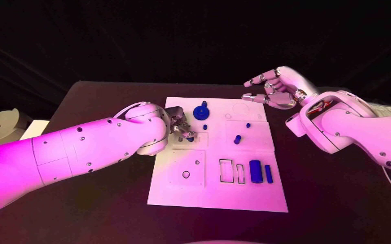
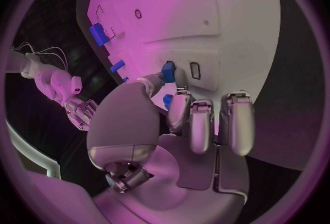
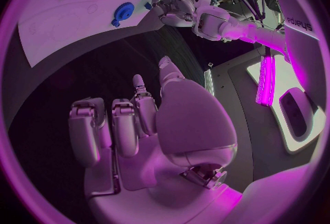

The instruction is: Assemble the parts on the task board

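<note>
Black table (image 1: 98,210), dark backdrop (image 1: 195,24)

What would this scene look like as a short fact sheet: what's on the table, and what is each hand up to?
Surface: black table
Board: white task board in the middle
Parts: blue pieces on the board, including a round gear-like piece and two upright bars
Left hand: over the board, pinching a small blue part
Right hand: raised off the board's far right corner, fingers curled, holding nothing
</note>
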Available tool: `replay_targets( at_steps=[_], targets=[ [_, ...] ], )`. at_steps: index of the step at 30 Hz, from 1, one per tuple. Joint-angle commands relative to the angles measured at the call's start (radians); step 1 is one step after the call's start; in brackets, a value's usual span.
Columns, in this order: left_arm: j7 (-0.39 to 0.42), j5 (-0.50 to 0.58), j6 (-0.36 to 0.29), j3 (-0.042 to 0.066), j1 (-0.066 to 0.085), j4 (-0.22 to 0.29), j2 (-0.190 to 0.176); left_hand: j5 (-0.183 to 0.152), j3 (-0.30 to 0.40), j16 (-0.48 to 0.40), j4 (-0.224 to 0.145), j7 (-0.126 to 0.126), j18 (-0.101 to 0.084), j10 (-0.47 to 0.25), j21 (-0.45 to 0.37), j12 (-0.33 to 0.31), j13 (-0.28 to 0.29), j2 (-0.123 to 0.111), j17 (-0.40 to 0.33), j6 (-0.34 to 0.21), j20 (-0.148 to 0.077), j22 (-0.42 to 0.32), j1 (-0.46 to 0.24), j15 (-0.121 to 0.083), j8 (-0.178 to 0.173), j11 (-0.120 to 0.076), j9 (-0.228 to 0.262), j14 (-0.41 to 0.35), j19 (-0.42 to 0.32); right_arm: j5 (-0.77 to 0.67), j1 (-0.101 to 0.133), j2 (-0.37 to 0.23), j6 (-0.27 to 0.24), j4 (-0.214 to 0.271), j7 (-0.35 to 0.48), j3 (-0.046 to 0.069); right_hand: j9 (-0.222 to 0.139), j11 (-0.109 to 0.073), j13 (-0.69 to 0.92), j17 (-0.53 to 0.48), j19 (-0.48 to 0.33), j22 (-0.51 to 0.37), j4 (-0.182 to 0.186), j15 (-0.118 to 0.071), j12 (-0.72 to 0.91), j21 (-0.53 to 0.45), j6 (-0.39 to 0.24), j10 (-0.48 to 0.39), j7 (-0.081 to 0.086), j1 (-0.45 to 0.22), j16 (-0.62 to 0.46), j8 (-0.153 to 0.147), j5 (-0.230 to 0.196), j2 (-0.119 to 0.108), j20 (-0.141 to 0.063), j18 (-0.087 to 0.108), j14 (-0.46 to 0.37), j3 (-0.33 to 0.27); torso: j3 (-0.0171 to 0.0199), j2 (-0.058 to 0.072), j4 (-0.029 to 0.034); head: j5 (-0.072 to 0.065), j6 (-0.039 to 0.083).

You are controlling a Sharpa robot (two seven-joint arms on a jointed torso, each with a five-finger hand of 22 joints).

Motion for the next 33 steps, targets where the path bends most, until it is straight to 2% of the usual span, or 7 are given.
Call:
replay_targets(
  at_steps=[1, 14, 25, 33],
  targets=[
    [-0.022, 0.014, 0.064, -0.009, -0.011, -0.006, 0.005, -0.001, -0.01, 0.003, 0.003, -0.009, -0.019, 0.0, 0.006, 0.005, 0.002, 0.002, 0.263, 0.012, -0.007, 0.141, -0.012, -0.01, 0.005, -0.007, 0.002, 0.105, 0.05, -0.002, -0.001, 0.0, 0.013, 0.003, 0.007, 0.0, 0.001, -0.001, 0.117, 0.251, 0.078, 0.213, -0.002, 0.001, -0.004, -0.005, 0.004, -0.007, 0.0, -0.004, -0.001, 0.003, 0.005, 0.006, 0.005, -0.002, 0.103, -0.007, 0.0002, 0.0, 0.0001, 0.0, 0.001],
    [-0.027, 0.014, 0.08, -0.009, -0.011, -0.016, 0.009, 0.001, -0.088, 0.003, 0.046, -0.015, -0.024, 0.01, 0.016, 0.02, 0.018, 0.001, 0.263, 0.025, -0.012, 0.161, -0.056, -0.014, 0.018, -0.012, 0.022, 0.105, 0.06, 0.001, -0.001, 0.0, 0.013, 0.001, 0.008, 0.0, 0.001, 0.0, 0.113, 0.244, 0.075, 0.207, 0.003, 0.001, -0.012, -0.009, 0.003, -0.01, 0.001, -0.01, -0.005, 0.002, 0.01, 0.006, 0.005, 0.0, 0.101, -0.015, 0.0002, 0.0, 0.0002, 0.0, 0.0],
    [-0.028, 0.014, 0.068, -0.009, -0.011, -0.021, 0.009, 0.002, -0.165, 0.003, 0.096, -0.018, -0.026, 0.017, 0.02, 0.03, 0.029, 0.009, 0.263, 0.034, -0.013, 0.171, -0.097, -0.016, 0.026, -0.014, 0.036, 0.105, 0.065, 0.002, -0.001, 0.0, 0.012, 0.001, 0.008, 0.0, 0.001, -0.001, 0.11, 0.24, 0.072, 0.202, 0.007, 0.001, -0.016, -0.011, 0.003, -0.012, 0.001, -0.013, -0.007, 0.002, 0.013, 0.006, 0.005, 0.001, 0.1, -0.02, -0.0005, 0.0, 0.0004, -0.003, 0.002],
    [-0.027, 0.014, 0.054, -0.007, -0.011, -0.023, 0.009, 0.004, -0.24, 0.003, 0.101, -0.018, -0.026, 0.019, 0.021, 0.031, 0.031, 0.024, 0.263, 0.037, -0.013, 0.174, -0.136, -0.016, 0.026, -0.014, 0.043, 0.105, 0.066, 0.002, -0.001, -0.001, 0.013, 0.0, 0.007, 0.0, 0.001, -0.001, 0.108, 0.238, 0.071, 0.2, 0.008, 0.001, -0.019, -0.013, 0.003, -0.014, 0.001, -0.015, -0.009, 0.001, 0.014, 0.006, 0.005, 0.002, 0.1, -0.022, -0.0007, 0.0, -0.0002, -0.002, 0.004]
  ],
)
